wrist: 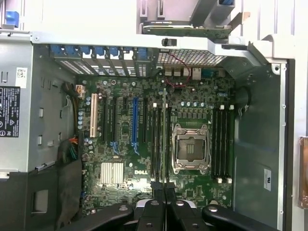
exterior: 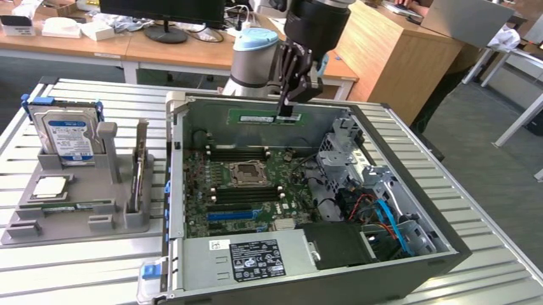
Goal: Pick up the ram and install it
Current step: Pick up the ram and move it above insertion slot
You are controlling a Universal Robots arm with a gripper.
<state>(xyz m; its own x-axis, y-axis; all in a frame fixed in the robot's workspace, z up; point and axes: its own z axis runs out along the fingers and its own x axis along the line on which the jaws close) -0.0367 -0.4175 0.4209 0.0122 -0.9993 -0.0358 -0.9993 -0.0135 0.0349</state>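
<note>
Green, thin, flat ram stick (exterior: 254, 117) clamped at one end in the black gripper (exterior: 288, 113), hanging over the open grey case (exterior: 203, 114).

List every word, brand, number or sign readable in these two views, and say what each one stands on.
"DELL": white letters on the green motherboard, wrist view.
Too small to read: black label on the grey power supply box.
Too small to read: blue-and-white label on the silver hard drive.
Too small to read: pale label on the long green ram stick.
Too small to read: white sticker on the grey case wall.
</note>
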